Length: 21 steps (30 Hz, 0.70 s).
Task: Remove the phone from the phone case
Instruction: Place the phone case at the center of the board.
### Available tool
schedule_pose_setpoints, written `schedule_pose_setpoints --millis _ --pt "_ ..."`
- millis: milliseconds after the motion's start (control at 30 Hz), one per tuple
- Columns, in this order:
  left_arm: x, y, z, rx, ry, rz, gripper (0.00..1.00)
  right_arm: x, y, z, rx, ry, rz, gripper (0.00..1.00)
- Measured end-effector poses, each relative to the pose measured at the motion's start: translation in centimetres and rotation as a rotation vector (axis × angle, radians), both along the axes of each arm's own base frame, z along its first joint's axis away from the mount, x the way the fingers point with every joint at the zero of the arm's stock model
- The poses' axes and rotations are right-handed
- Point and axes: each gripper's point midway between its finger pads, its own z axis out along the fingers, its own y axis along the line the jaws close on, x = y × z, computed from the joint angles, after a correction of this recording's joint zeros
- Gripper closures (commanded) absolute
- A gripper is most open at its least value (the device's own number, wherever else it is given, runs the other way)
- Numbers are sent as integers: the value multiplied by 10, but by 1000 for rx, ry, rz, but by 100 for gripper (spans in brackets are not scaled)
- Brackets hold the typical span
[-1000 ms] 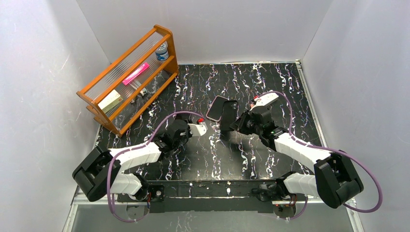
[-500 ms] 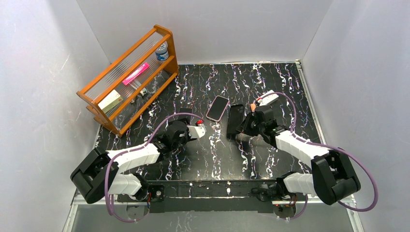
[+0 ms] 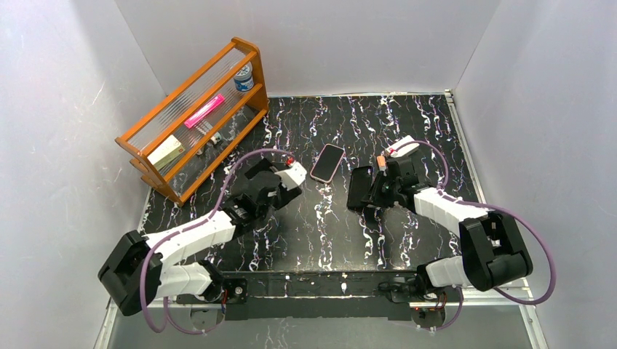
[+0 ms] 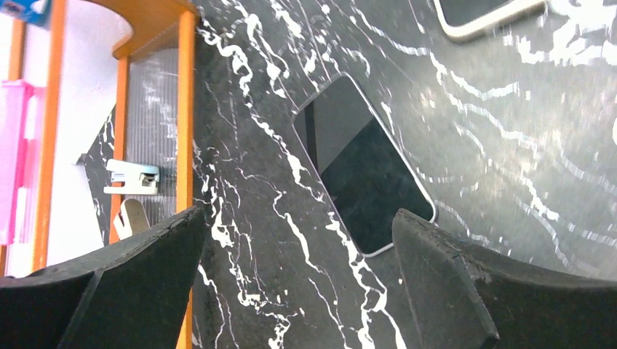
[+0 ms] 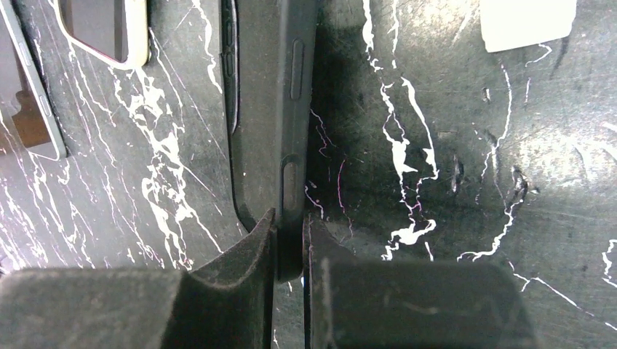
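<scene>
Black marble-look table (image 3: 426, 120) boxed in by white walls, with a wooden rack (image 3: 190, 120) off in the back-left corner. From the top camera the phone (image 3: 327, 163) lies flat on the marble. It's out of the black phone case (image 3: 356, 187) and under the left gripper, with another phone between it and the case, not touching as far as I can see, so the job looks basically done. The right gripper (image 3: 375, 194) has the case by one side.

Left wrist cam: the left gripper (image 4: 297, 212) has its jaws spread wide with nothing between them. A dark-screened phone (image 4: 364, 174) lies on the marble just ahead, and I reckon it's the one from the case. If the gripper drops straight down, a fingertip could scrape or shove that screen.

Right wrist cam: the jaws are pressed onto the case's thin side wall, near a button cutout. That's a skinny, bendy bit to hold — my guess is the case could twist or slip out. If it swings toward the other phone on release, it could land on it or knock it. I can't tell whether the case's far end rests on the table.
</scene>
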Motion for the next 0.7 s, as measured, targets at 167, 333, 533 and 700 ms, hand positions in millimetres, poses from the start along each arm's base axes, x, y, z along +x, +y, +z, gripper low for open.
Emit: schedule_pose_setpoints --millis 167,333,533,700 --pt "11 -5 36 -166 -24 105 2 1 -2 -3 -9 25 -4 52" --pt "17 -3 56 -274 8 186 2 -5 -9 -9 -45 56 -5 24" --pt "19 -3 65 -378 49 225 2 -5 -15 -3 -71 42 -19 5" --pt "11 -15 66 -472 98 190 2 -3 -26 14 -109 -22 -47 1"
